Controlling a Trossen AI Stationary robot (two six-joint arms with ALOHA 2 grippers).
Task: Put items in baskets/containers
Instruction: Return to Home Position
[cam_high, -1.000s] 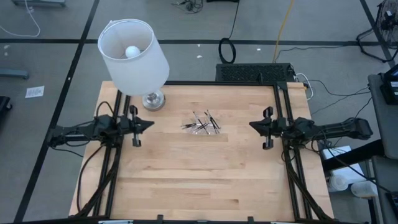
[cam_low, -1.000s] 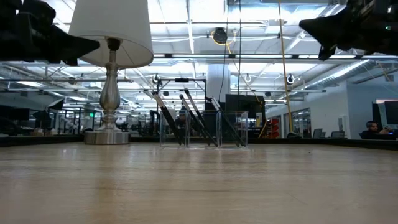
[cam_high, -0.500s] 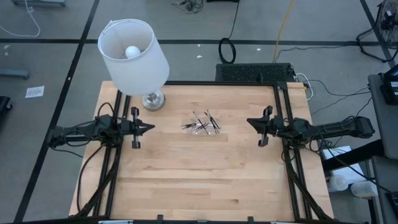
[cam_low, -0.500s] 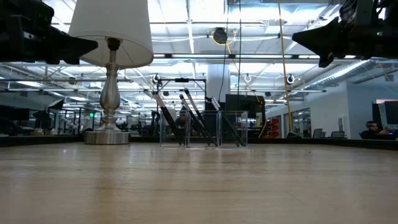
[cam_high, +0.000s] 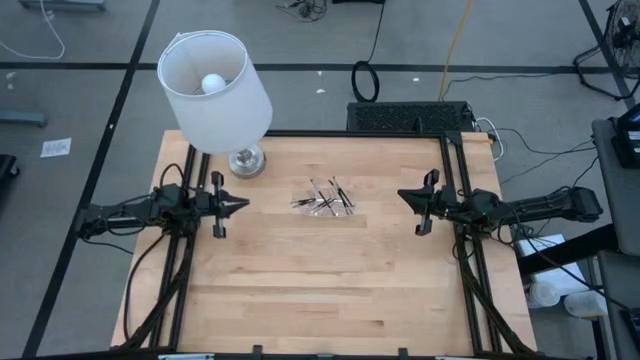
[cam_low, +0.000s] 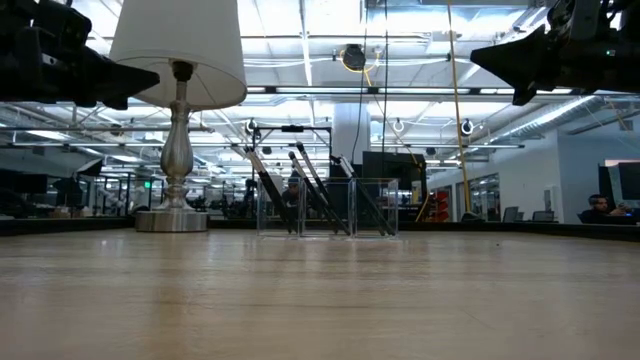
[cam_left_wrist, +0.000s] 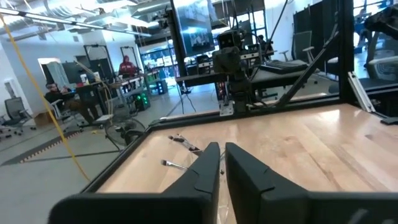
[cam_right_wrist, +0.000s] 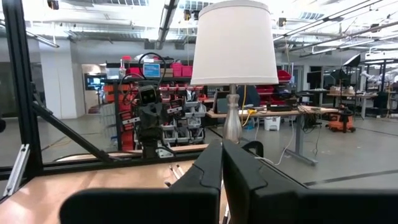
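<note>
Several thin dark sticks (cam_high: 325, 198) lie in a loose bunch at the table's middle, toward the far edge. In the low view they slant inside a clear tray (cam_low: 375, 208), their upper ends (cam_low: 262, 168) above its rim. My left gripper (cam_high: 243, 203) hovers level at the table's left, pointing at the sticks, its fingers (cam_left_wrist: 208, 167) a narrow slit apart with nothing between them. My right gripper (cam_high: 402, 195) hovers at the right, facing it, shut and holding nothing (cam_right_wrist: 222, 160).
A lamp with a white shade (cam_high: 215, 85) stands on its metal base (cam_high: 247, 160) at the table's far left, close behind my left arm. Black frame rails run down the table's left and right sides (cam_high: 470, 280). Bare wood lies toward the near edge.
My right gripper has turned a little, its tip shifting slightly toward the table's middle. The sticks and the tray have stayed in place.
</note>
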